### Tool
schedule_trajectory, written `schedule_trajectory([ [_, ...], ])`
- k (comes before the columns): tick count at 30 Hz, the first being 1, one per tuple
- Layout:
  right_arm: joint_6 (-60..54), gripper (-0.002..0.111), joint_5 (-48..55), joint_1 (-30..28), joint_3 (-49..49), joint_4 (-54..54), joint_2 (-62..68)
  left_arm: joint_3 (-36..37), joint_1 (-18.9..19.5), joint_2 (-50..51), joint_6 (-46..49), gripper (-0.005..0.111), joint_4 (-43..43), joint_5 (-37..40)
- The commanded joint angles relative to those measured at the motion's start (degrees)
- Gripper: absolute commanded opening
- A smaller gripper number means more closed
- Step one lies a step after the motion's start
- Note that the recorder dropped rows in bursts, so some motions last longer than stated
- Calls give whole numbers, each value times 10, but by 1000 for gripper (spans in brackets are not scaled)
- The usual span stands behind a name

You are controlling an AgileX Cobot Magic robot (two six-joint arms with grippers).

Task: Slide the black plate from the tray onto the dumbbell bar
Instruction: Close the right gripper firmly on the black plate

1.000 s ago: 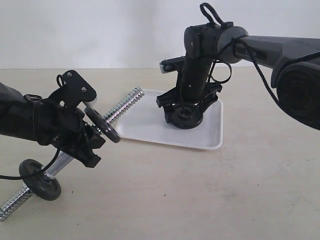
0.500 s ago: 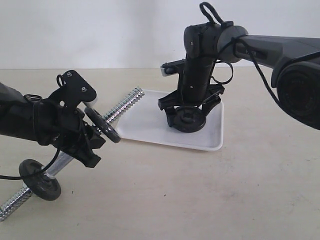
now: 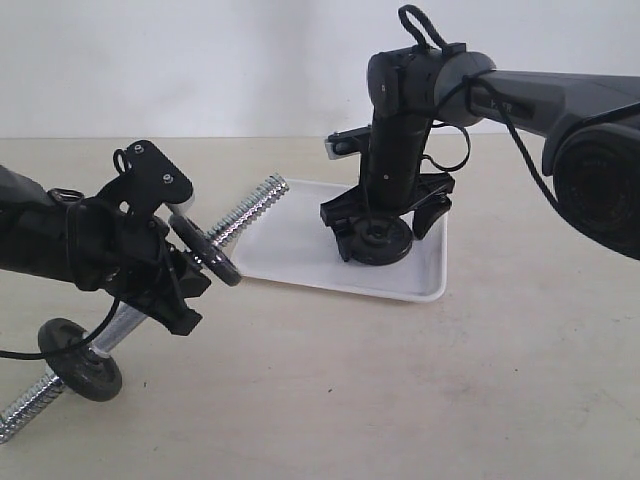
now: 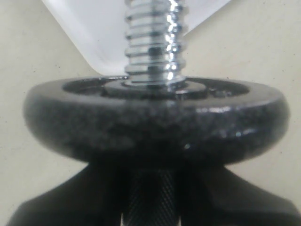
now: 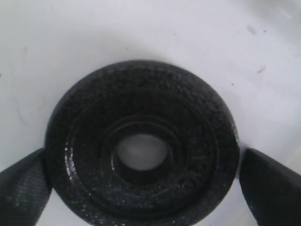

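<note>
The black plate (image 3: 378, 241) lies on the white tray (image 3: 290, 246), between the open fingers of my right gripper (image 3: 380, 230). In the right wrist view the plate (image 5: 141, 94) faces the camera with its centre hole showing, one finger (image 5: 23, 183) on each side of it. My left gripper (image 3: 175, 278) is shut on the chrome dumbbell bar (image 3: 250, 207), holding it tilted with one threaded end towards the tray. A second black plate (image 3: 205, 250) sits on the bar just ahead of that gripper, filling the left wrist view (image 4: 155, 117) below the thread (image 4: 150, 42).
A third black plate (image 3: 82, 362) sits on the bar's lower end, resting on the beige table (image 3: 400, 390) at the left. The tray's near rim (image 3: 340, 288) lies between the two arms. A corner of the tray (image 4: 103, 28) shows behind the thread.
My right gripper has opened wider and shifted right around the black plate, which still lies on the tray floor. The left arm and the bar have stayed still.
</note>
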Motion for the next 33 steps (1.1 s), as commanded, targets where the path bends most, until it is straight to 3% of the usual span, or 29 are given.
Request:
schedule_trajectory([
  [1,7,105,1,-1,17,11,25,-17,0,-27,0,4,-24,-12],
  [29,11,105,-38,-1,17,45,25,-17,0,-27,0,4,-24,-10],
  [31,11,98,-33,-1,17,45,25,-17,0,-27,0,4,-24,-10],
  [33,11,77,-29,-1,17,45,25,-17,0,-27,0,4,-24,-8],
])
